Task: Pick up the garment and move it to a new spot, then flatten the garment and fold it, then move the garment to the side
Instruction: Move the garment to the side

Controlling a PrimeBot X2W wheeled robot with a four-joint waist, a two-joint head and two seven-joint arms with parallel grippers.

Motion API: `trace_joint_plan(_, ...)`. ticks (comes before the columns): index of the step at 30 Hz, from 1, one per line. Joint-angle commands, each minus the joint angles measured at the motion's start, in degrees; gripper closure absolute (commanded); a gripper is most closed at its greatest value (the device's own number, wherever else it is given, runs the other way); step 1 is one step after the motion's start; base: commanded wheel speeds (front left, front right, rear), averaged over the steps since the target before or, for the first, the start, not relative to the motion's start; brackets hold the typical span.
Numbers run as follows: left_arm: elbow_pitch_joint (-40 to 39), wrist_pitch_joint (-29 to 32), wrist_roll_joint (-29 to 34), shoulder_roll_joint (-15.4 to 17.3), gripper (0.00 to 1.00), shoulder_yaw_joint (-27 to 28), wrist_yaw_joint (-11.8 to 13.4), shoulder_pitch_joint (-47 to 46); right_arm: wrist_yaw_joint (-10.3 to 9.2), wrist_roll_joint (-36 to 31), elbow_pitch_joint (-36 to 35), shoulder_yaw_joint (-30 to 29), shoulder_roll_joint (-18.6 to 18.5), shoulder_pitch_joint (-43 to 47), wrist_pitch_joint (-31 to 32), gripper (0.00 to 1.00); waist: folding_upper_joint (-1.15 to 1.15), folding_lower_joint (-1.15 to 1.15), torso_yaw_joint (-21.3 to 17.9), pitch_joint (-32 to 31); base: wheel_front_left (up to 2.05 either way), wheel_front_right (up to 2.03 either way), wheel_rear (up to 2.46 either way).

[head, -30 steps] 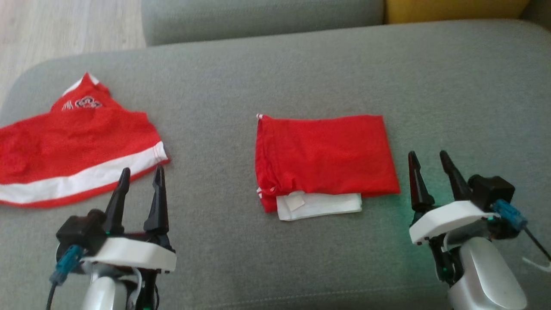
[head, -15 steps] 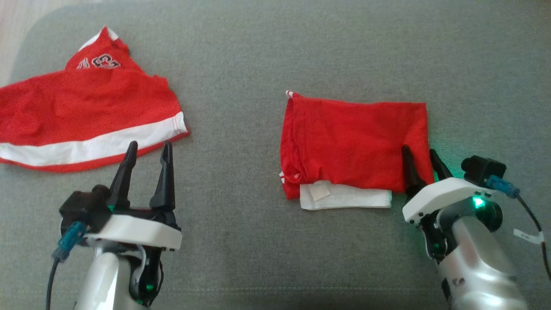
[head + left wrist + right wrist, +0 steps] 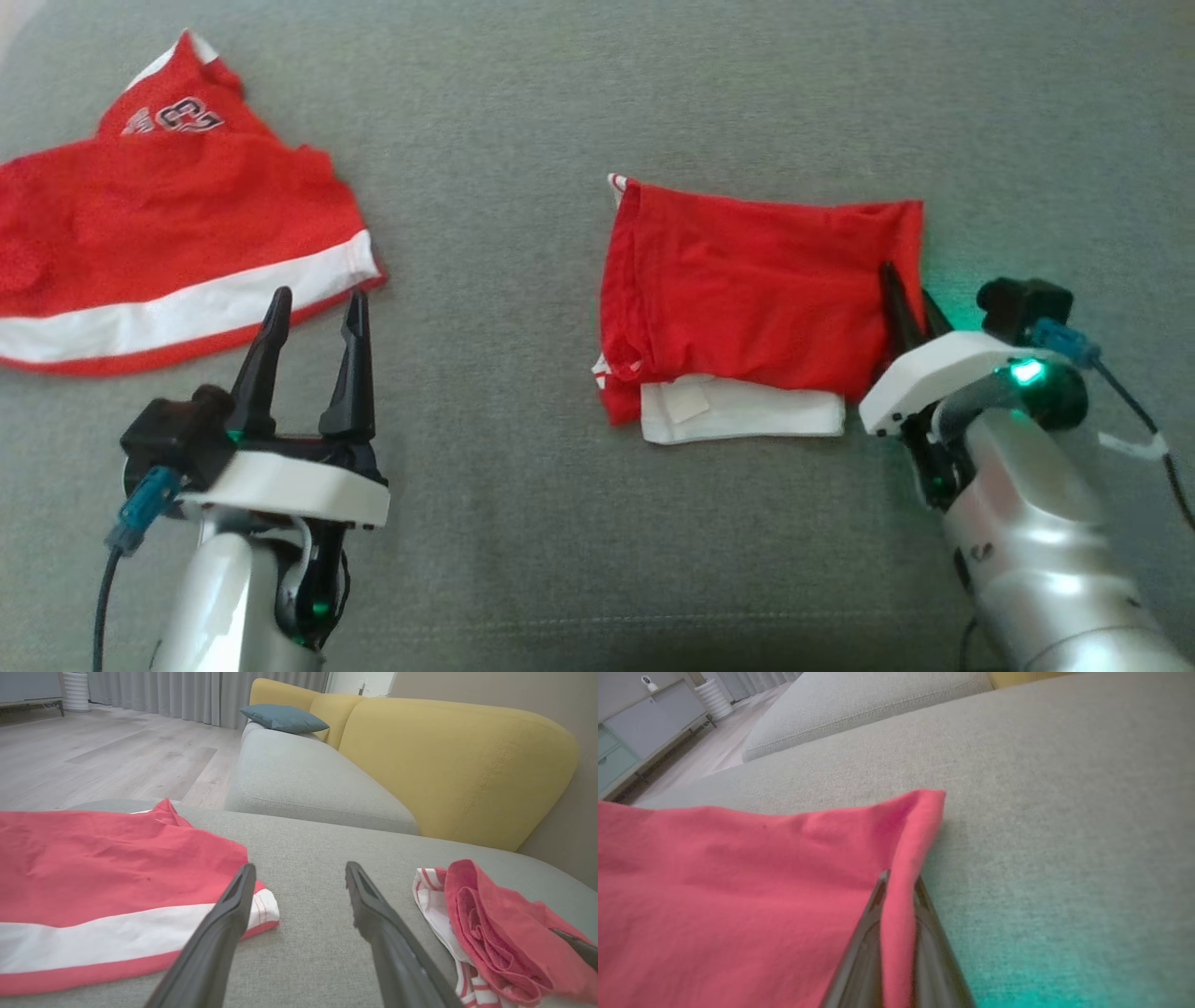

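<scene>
Late stage of the task, seen from beside the sofa. The folded red garment (image 3: 747, 299) lies as a compact rectangle near the middle of the grey sofa seat (image 3: 523, 140), with a white layer (image 3: 747, 413) of it showing under the near edge. The folding appears done: the cloth is stacked in several plies and fairly flat, with slight creases across the top ply. The right gripper (image 3: 907, 297) stands at the garment's right-hand edge, its two dark fingers pinched together on the cloth. The right wrist view shows a ridge of red fabric nipped between them, and the corner beyond looks slightly raised off the seat. The left gripper (image 3: 318, 297) hangs above the seat with its fingers spread wide and nothing between them. It is well apart from the folded piece and just beside the white-banded hem of a second red garment (image 3: 168, 243), which lies spread out at the left end of the seat. What seems left is the last step, carrying the folded piece to the side; held by one edge alone, the plies may slip apart on the way
</scene>
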Motion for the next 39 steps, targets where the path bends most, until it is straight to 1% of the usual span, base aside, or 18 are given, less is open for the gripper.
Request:
trace_joint_plan(1,-1.53,-0.69,0.48,0.52,0.00,2.34,-0.21,-2.28,-0.05,-1.48,-0.84,0.21,-1.39,-1.65,-0.81,1.00,0.00,0.00,-0.80,-0.22,0.00,0.00,0.00)
trace_joint_plan(5,-1.59,-0.69,0.28,0.52,0.00,1.97,-0.27,-2.50,-0.05,-8.74,-1.36,-2.36,-8.02,-3.92,-1.44,1.00,0.00,0.00,-1.85,-0.25,0.00,0.00,0.00)
trace_joint_plan(10,-1.63,-0.69,-0.17,0.52,0.00,1.52,-0.31,-2.82,-0.05,-15.25,-2.57,-8.19,-15.28,-5.79,-0.78,1.00,0.00,0.00,-2.08,-0.09,0.00,0.00,0.00)
trace_joint_plan(12,-1.67,-0.69,-0.41,0.52,0.00,1.38,-0.32,-2.83,-0.05,-20.57,-4.07,-10.68,-18.80,-6.02,-0.68,1.00,0.00,0.00,-1.93,-0.02,0.00,0.00,0.00)
trace_joint_plan(13,-1.69,-0.69,-0.53,0.52,0.00,1.36,-0.33,-2.79,-0.05,-22.72,-5.04,-12.46,-19.64,-5.99,-0.56,1.00,0.00,0.00,-1.82,-0.02,0.00,0.00,0.00)
trace_joint_plan(16,-1.71,-0.69,-0.77,0.52,0.00,1.50,-0.34,-2.53,-0.05,-28.15,-8.49,-17.70,-20.24,-5.16,0.30,1.00,0.00,0.00,-1.40,0.04,0.00,0.00,0.00)
trace_joint_plan(20,-1.62,-0.69,-0.91,0.52,0.00,1.56,-0.36,-2.41,-0.05,-31.56,-12.28,-19.77,-18.44,-3.29,1.75,1.00,0.00,0.00,-0.72,0.23,0.00,0.00,0.00)
trace_joint_plan(27,-1.37,-0.69,-0.96,0.52,0.00,1.82,-0.38,-2.30,-0.05,-32.09,-16.90,-21.86,-16.20,-1.31,3.09,1.00,0.00,0.00,-0.35,0.41,0.00,0.00,0.00)
trace_joint_plan(28,-1.27,-0.69,-0.94,0.52,0.00,1.83,-0.38,-2.29,-0.05,-31.52,-17.32,-22.06,-15.60,-1.12,3.33,0.67,0.00,0.00,-0.36,0.34,0.00,0.00,0.00)
trace_joint_plan(29,-1.18,-0.69,-0.93,0.52,0.00,1.83,-0.38,-2.27,-0.05,-30.94,-17.72,-22.13,-15.07,-0.90,3.60,0.11,0.00,0.00,-0.39,0.23,0.00,0.00,0.00)
trace_joint_plan(30,-1.08,-0.69,-0.92,0.52,0.00,1.80,-0.38,-2.25,-0.05,-30.15,-17.97,-22.65,-14.54,-0.77,4.15,0.00,0.00,0.00,-0.43,0.12,0.00,0.00,0.00)
trace_joint_plan(35,-0.42,-0.69,-1.05,0.52,0.00,1.58,-0.39,-2.18,-0.05,-28.08,-21.13,-21.17,-12.39,0.10,3.54,0.00,0.00,0.00,-0.78,-1.57,0.00,0.00,0.00)
trace_joint_plan(39,-0.16,-0.69,-1.47,0.52,0.00,1.80,-0.40,-1.64,-0.05,-26.01,-22.89,-18.18,-9.76,1.09,2.37,0.00,0.00,0.00,-1.11,-3.83,0.00,0.00,0.00)
